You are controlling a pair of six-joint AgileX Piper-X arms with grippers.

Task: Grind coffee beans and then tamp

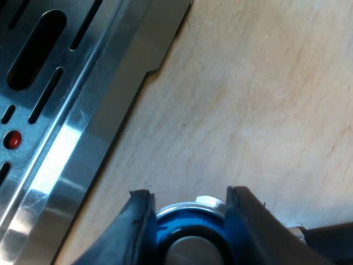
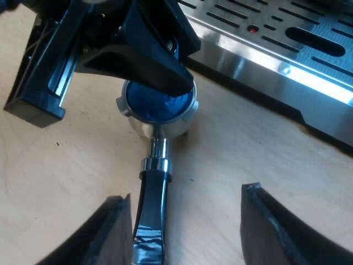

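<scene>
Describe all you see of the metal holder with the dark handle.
The metal holder lies on the wooden table near the steel drip tray. Its round polished basket joins, through a chrome neck, a glossy dark handle lying between the open fingers of the right gripper. The left gripper holds a blue tamper in the basket.

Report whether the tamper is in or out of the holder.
In: the blue tamper sits inside the metal holder, with the left gripper closed on it.

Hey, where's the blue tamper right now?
Seen from the right wrist, the blue tamper sits in the metal holder, held by the left hand, on the wooden table close to the machine's drip tray.
</scene>
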